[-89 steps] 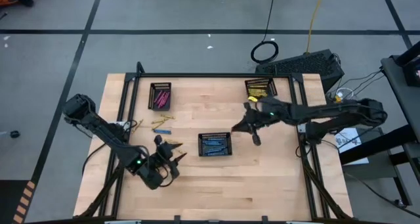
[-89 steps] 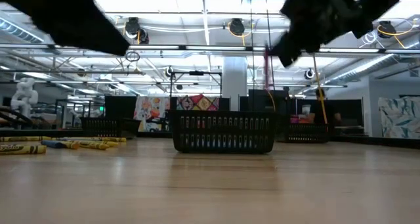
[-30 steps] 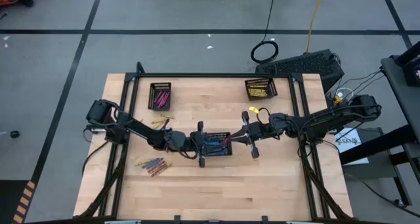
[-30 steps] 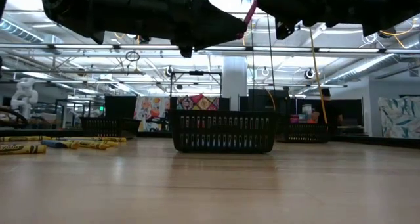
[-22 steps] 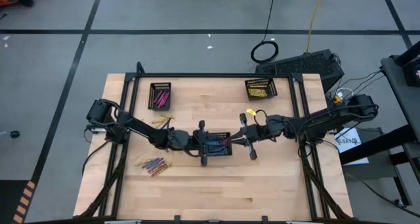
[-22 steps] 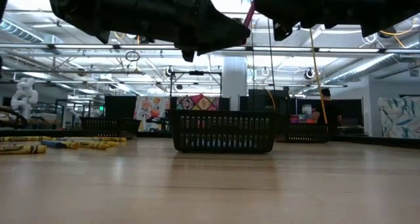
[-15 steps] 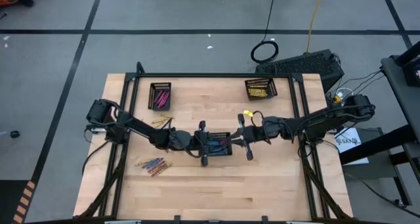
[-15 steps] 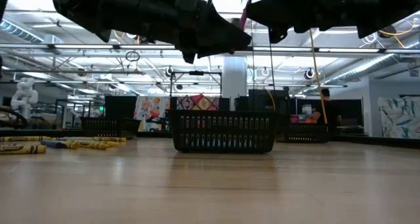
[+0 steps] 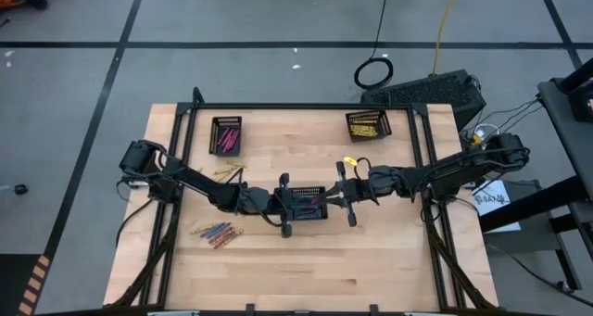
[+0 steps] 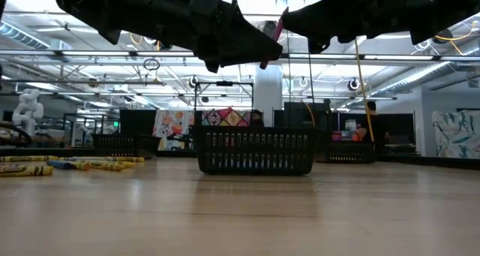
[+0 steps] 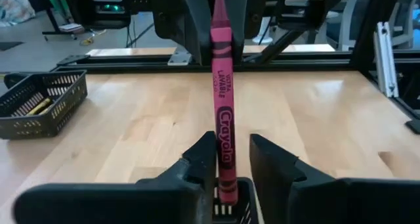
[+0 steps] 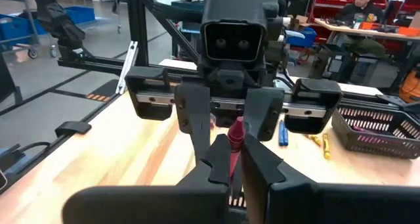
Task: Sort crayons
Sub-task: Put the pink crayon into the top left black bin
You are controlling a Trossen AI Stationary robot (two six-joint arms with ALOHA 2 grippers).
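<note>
Your right gripper (image 12: 233, 157) is clamped on one end of the magenta crayon (image 11: 222, 112), while the left gripper (image 11: 231, 159) has closed in, its fingers spread either side of the other end, not yet pinching. Both meet above the middle tray (image 9: 306, 205), where half a second ago they were already about as close. Judge this a handover about to complete, probably toward the pink tray (image 9: 226, 135).
</note>
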